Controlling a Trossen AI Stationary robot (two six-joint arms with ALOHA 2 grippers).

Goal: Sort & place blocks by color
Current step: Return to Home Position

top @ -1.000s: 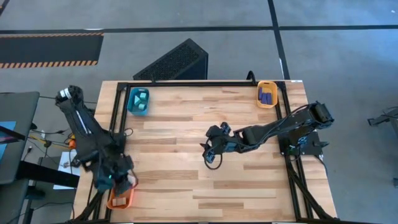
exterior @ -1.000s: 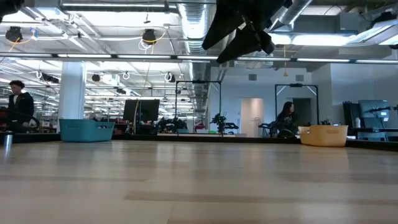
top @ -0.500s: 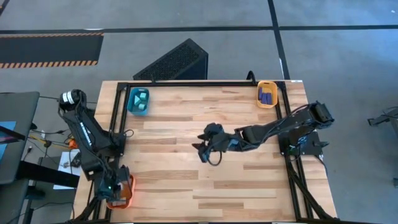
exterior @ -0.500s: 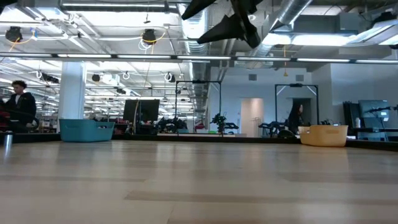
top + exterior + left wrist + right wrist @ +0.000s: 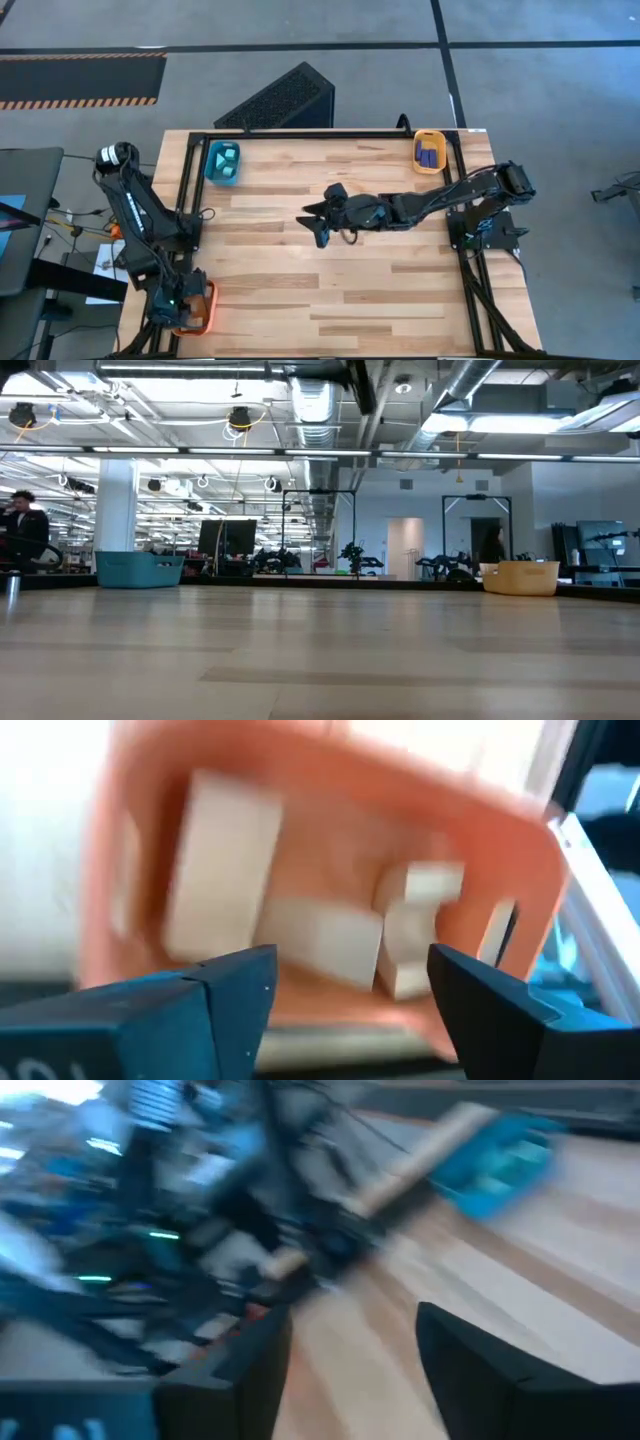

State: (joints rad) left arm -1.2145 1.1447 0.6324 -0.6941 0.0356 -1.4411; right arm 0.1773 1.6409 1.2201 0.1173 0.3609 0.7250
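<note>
Now | pale tan blocks (image 5: pixel 225 860), rectangular, in orange tray (image 5: pixel 500 830) | left tool (image 5: pixel 350 982) wide | right tool (image 5: pixel 352 1345) wide

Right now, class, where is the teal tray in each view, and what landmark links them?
High view: teal tray, upper left, in a table corner.
Low view: left side, at the table's far edge.
Left wrist view: not in it; the orange tray fills it.
Right wrist view: blurred, far across the table.
Shared landmark: the yellow-orange tray, upper right in the high view, right side in the low view.
</note>
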